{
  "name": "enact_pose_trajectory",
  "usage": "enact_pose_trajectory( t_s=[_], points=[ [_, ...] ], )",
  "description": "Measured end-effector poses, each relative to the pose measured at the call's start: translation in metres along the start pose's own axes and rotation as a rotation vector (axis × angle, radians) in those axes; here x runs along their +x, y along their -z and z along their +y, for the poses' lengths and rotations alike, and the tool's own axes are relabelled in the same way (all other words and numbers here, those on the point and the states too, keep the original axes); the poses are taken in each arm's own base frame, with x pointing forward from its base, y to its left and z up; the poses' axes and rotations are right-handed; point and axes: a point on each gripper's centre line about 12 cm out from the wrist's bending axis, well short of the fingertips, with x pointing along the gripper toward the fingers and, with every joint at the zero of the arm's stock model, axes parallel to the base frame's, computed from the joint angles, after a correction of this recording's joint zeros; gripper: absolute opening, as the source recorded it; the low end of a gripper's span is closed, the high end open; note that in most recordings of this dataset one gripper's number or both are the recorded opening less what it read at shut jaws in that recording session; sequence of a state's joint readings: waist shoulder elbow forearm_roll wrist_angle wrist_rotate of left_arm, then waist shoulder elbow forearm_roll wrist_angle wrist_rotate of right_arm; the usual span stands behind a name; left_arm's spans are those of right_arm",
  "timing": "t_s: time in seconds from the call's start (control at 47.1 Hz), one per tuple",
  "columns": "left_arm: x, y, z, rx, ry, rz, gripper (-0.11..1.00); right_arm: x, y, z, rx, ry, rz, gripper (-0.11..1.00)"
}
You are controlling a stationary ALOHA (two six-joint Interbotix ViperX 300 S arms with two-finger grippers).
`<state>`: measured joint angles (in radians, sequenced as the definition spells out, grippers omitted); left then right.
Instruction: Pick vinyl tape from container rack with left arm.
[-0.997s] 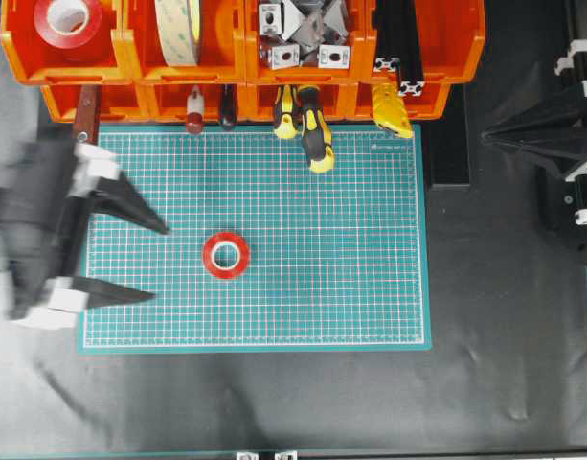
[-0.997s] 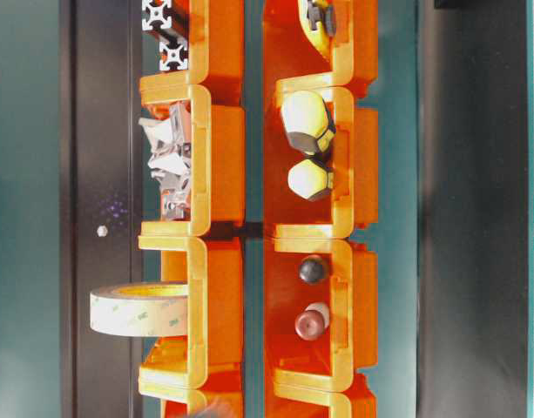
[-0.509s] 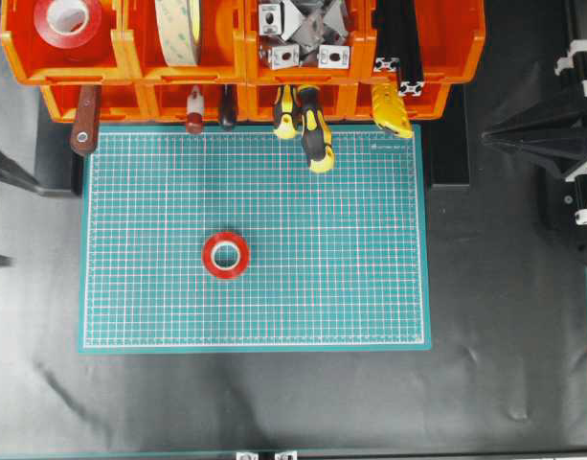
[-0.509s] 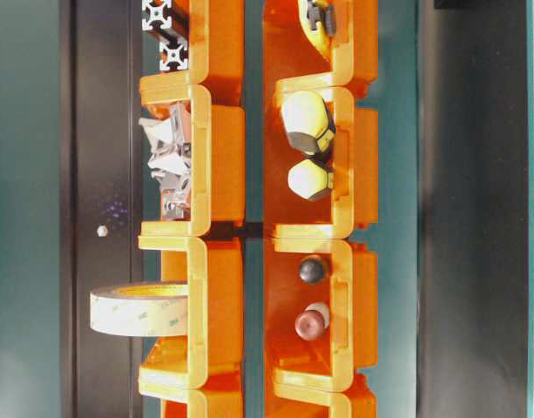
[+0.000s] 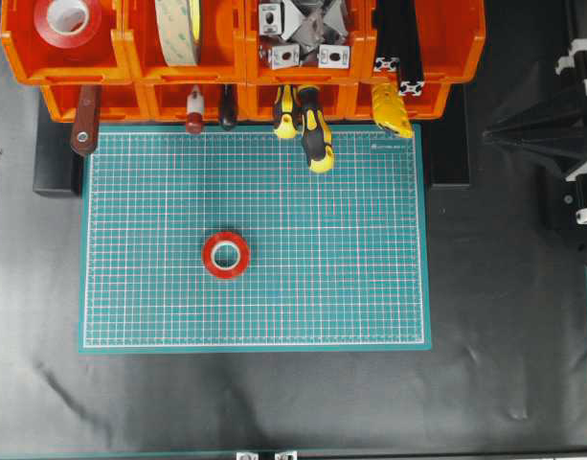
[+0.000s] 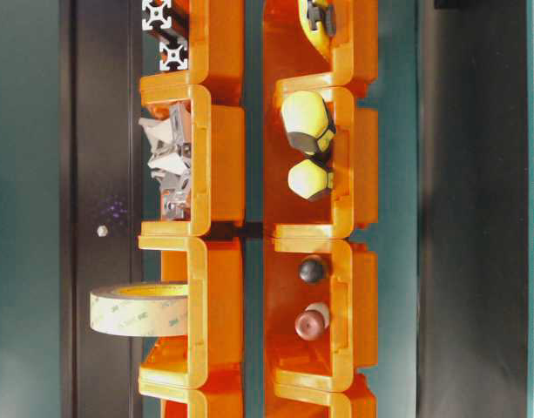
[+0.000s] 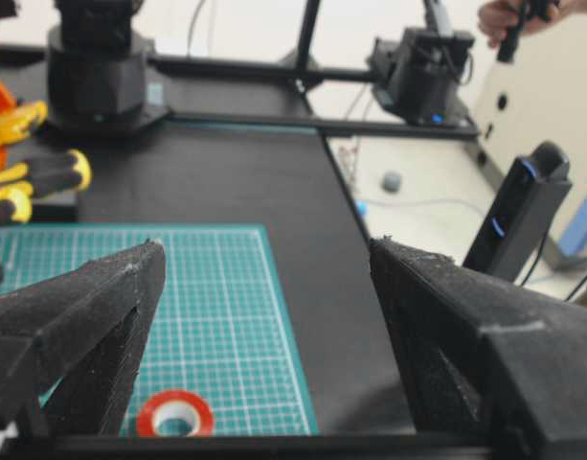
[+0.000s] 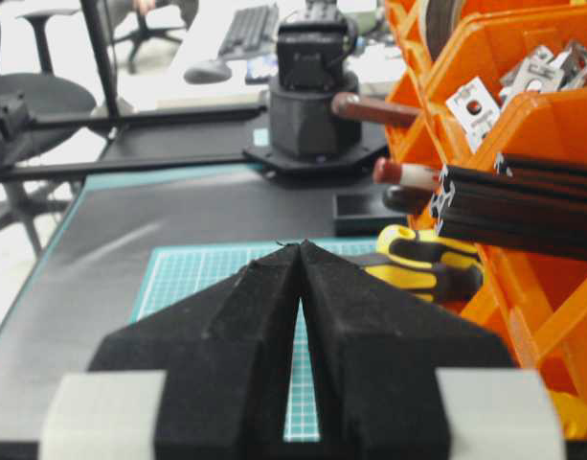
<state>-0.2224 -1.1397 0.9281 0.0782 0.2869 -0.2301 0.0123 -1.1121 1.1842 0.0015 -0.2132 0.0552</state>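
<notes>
A red vinyl tape roll [image 5: 225, 255] lies flat on the green cutting mat [image 5: 350, 278], and it also shows in the left wrist view [image 7: 174, 414] below and in front of my open, empty left gripper [image 7: 266, 247]. A second red roll [image 5: 67, 19] sits in the top-left bin of the orange container rack [image 5: 240, 59]. In the overhead view only a sliver of the left gripper shows at the left edge. My right gripper [image 5: 486, 139] is shut and empty at the right, beside the rack [image 8: 561, 125].
The rack also holds a cream tape roll [image 5: 178, 29], metal brackets [image 5: 303, 34], black extrusions [image 5: 398, 38] and yellow-black screwdrivers [image 5: 312, 129] whose handles stick out over the mat's far edge. Black tabletop surrounds the mat.
My open left gripper has pulled back to the left, from the mat's left edge to almost out of the overhead view. The red roll on the mat and the right arm have not moved.
</notes>
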Motion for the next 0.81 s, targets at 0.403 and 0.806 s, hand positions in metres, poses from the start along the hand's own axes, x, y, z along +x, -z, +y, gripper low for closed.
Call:
enact_pose_trajectory(
  t_s=[0.403,0.806],
  points=[
    [-0.003,-0.015,0.007,-0.019,-0.036,-0.13,0.81,0.0,0.0,0.002,0.002,-0.014,-0.002,0.01],
    [0.004,0.002,0.01,-0.017,-0.03,-0.133,0.81,0.0,0.0,0.003,0.002,-0.017,-0.004,0.01]
  ],
)
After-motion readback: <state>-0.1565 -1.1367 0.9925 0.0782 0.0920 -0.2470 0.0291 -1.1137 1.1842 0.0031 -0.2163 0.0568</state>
